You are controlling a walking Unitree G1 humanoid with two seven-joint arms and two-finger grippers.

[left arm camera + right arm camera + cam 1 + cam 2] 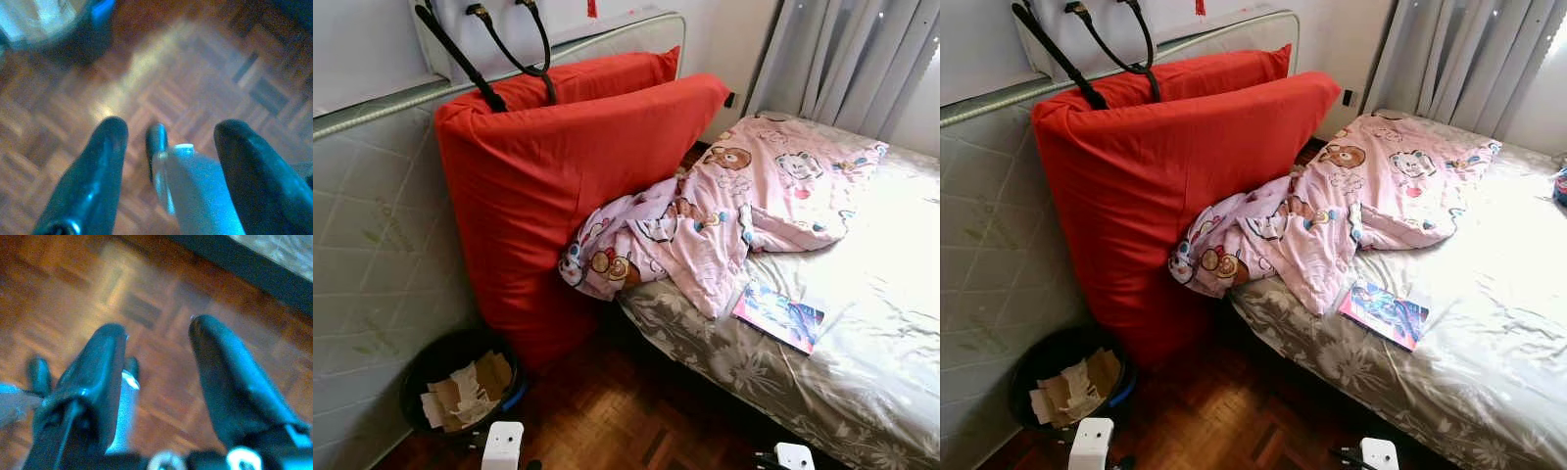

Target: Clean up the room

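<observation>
Moving over the parquet floor (205,63), the left claw (168,142) and right claw (156,357) are gaping empty; the pink blanket (705,211), mid-frame, is drooping off the bed (862,323), likely slipping onto the floor if tugged carelessly.

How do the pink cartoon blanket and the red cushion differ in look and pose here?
The pink cartoon blanket is printed with bears and lies crumpled, spilling off the bed's edge; the red cushion is plain, smooth and stands upright on the wooden floor. The blanket lies on the bed; the cushion leans against an upended mattress. They touch where the blanket bunches against the cushion.
</observation>
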